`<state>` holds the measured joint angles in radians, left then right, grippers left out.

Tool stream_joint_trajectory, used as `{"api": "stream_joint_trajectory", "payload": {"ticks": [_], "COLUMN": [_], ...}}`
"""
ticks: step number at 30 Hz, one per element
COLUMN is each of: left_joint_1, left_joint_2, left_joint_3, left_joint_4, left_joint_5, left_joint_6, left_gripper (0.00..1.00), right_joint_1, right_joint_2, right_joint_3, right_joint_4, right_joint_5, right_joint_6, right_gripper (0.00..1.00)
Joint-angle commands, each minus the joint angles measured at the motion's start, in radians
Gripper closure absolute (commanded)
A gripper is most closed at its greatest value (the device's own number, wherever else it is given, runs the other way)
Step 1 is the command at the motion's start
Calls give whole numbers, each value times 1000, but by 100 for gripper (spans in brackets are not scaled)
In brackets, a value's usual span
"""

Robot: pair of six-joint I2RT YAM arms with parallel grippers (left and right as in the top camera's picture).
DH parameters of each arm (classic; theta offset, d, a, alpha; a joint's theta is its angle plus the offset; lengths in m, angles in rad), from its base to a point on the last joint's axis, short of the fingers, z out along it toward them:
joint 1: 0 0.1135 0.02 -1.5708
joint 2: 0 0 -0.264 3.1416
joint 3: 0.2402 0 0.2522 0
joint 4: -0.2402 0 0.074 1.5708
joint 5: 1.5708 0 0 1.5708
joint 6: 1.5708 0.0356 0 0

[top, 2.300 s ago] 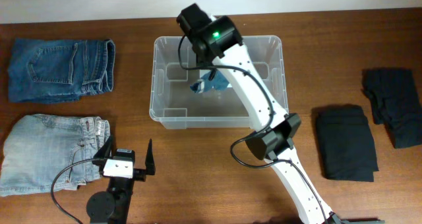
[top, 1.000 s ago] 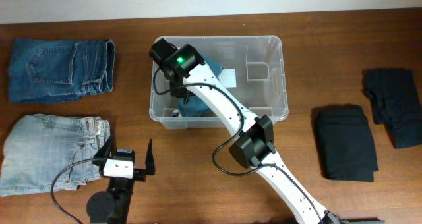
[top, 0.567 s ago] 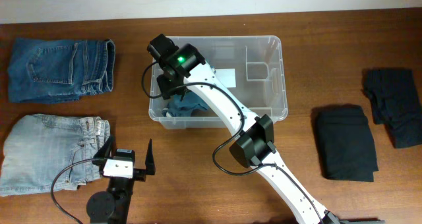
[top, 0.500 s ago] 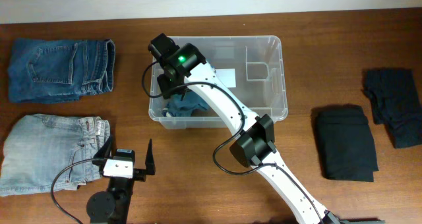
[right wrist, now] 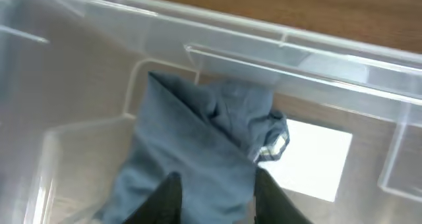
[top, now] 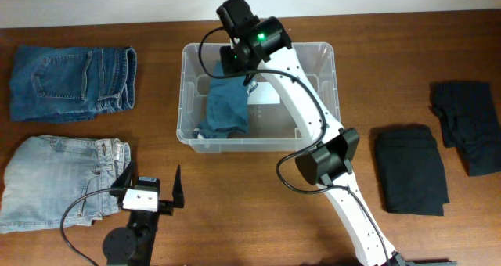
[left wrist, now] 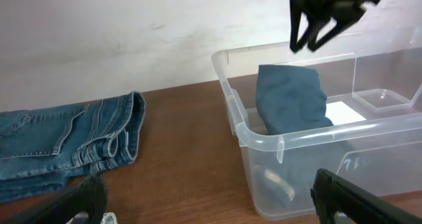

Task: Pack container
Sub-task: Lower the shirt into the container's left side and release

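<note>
The container (top: pixel 333 94) is a clear plastic bin in the middle of the table, also seen in the left wrist view (left wrist: pixel 297 141) and from above in the right wrist view (right wrist: pixel 264 53). A folded blue-grey garment (top: pixel 225 106) (left wrist: pixel 290 99) (right wrist: pixel 191 145) lies in its left half. My right gripper (top: pixel 235 62) (left wrist: pixel 310 43) (right wrist: pixel 217 197) hangs over the bin's back left part, above the garment, open and holding nothing. My left gripper (top: pixel 151 185) (left wrist: pixel 214 197) rests open near the table's front left, short of the bin.
Folded dark blue jeans (top: pixel 70 82) (left wrist: pixel 66 145) lie at the back left. Light blue jeans (top: pixel 63 180) lie at the front left beside the left gripper. Two black folded garments (top: pixel 409 168) (top: pixel 467 125) lie to the right of the bin.
The right gripper opened partway and moved a little to the left over the bin. The garment now lies spread in the left half. The left arm stayed still.
</note>
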<state>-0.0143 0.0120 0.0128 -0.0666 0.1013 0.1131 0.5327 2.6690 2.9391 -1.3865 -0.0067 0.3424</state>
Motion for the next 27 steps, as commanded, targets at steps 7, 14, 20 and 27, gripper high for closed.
{"api": "stream_joint_trajectory", "payload": {"ticks": [7, 14, 20, 27], "left_joint_1": [5, 5, 5, 5], "left_joint_2": [-5, -5, -5, -5], "left_joint_3": [-4, -4, -4, -4], "left_joint_4": [-2, -2, -2, -2], "left_joint_5": [8, 8, 8, 8], "left_joint_6": [16, 16, 16, 16], "left_gripper": [1, 1, 1, 1], "right_joint_1": [36, 61, 78, 78], "right_joint_2": [-5, -5, -16, -94], "right_joint_3": [-284, -482, -441, -314], "right_joint_4": [180, 325, 312, 233], "right_joint_5": [-77, -145, -140, -140], "right_joint_6": [36, 35, 28, -20], "right_gripper": [85, 84, 84, 78]}}
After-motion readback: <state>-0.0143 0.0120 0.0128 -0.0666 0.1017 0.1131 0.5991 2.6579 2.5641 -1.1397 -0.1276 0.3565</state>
